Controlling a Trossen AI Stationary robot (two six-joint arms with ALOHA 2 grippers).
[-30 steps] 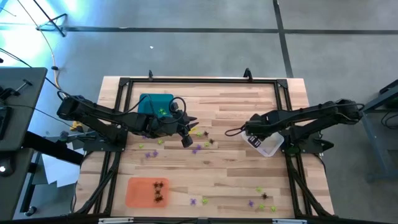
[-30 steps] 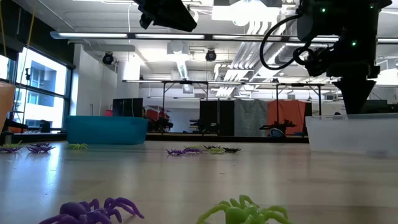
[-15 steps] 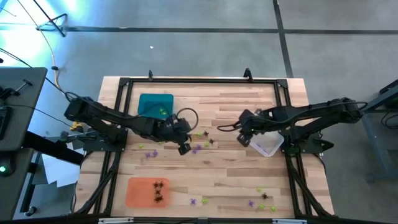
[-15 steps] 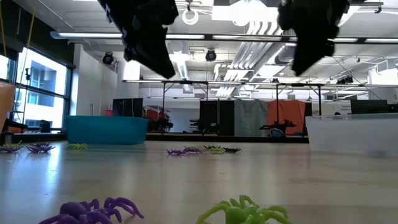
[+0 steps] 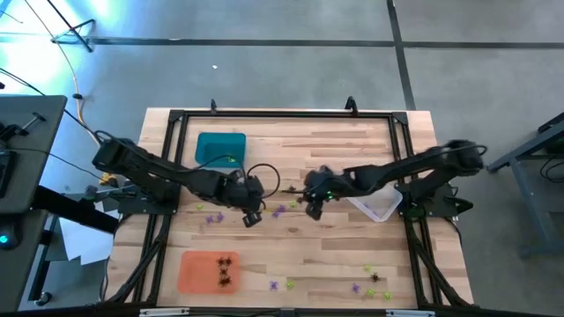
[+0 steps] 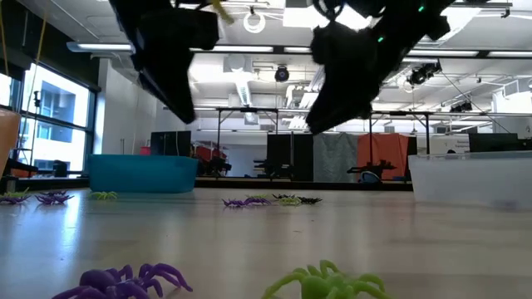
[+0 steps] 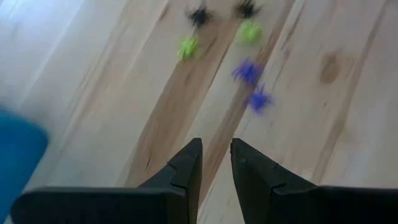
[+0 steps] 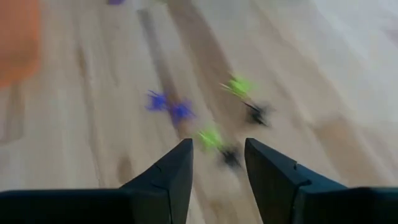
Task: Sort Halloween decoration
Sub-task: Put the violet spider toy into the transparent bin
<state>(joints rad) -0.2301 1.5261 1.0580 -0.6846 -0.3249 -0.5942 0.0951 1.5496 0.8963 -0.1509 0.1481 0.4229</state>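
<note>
Purple spider [image 6: 125, 282] and green spider [image 6: 328, 285] lying nearest on the wood table [image 5: 335, 255]. Mid-table cluster [image 5: 284, 204]: left gripper [image 5: 250, 214] hovering beside it, fingers slightly apart, empty; right gripper [image 5: 315, 207] above, fingers apart, empty. Orange tray [image 5: 210, 270] holding black spiders; teal tray [image 5: 220, 147] sitting far back; clear tray [image 5: 381, 207] partly hidden under the right arm.

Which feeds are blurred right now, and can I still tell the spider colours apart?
Right wrist view: smeared by motion, yet purple spiders and green ones remain distinguishable. Left wrist view: milder blur, colours clear. Low view: both arms are backlit silhouettes. High view: sharp, spiders tiny.
</note>
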